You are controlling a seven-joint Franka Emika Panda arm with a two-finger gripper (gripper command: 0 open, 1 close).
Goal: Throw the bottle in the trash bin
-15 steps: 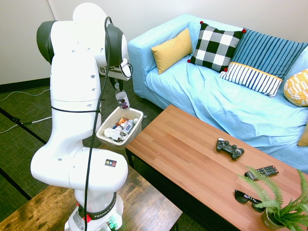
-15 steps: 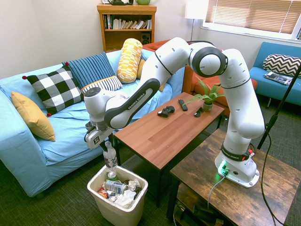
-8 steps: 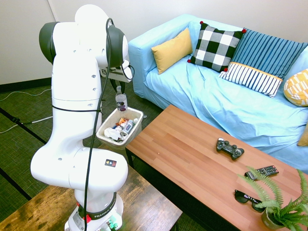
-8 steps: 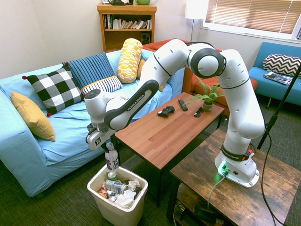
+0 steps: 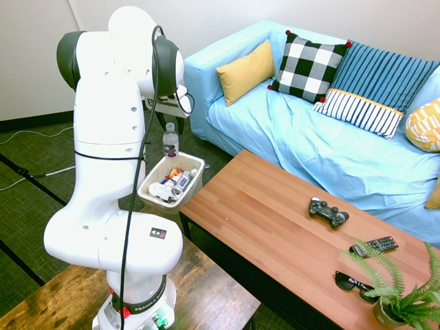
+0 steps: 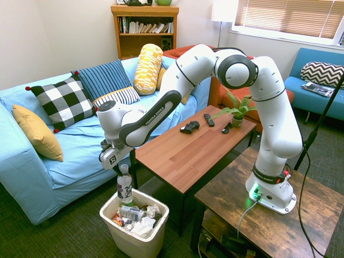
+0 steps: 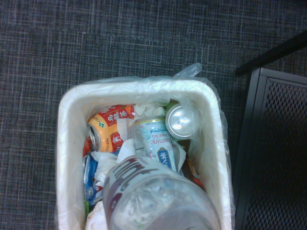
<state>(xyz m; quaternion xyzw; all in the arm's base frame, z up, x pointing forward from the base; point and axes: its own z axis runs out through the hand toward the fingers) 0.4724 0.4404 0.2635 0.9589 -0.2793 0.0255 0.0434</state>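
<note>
The clear bottle with a white cap and a dark purple label band is upright over the trash bin, its base about level with the rim. My gripper sits just above it, wide open. From the other side, the bottle is under the gripper, above the bin. In the wrist view the bottle fills the lower middle, directly over the white bin, which holds cans, crumpled paper and small containers.
A long wooden coffee table stands right beside the bin, with a game controller, a remote, sunglasses and a potted plant on it. A blue sofa with cushions lies behind. A dark mesh panel stands close to the bin.
The bottle has swung from tilted to upright under the gripper and has dropped slightly closer to the bin. The arm has shifted only a little.
</note>
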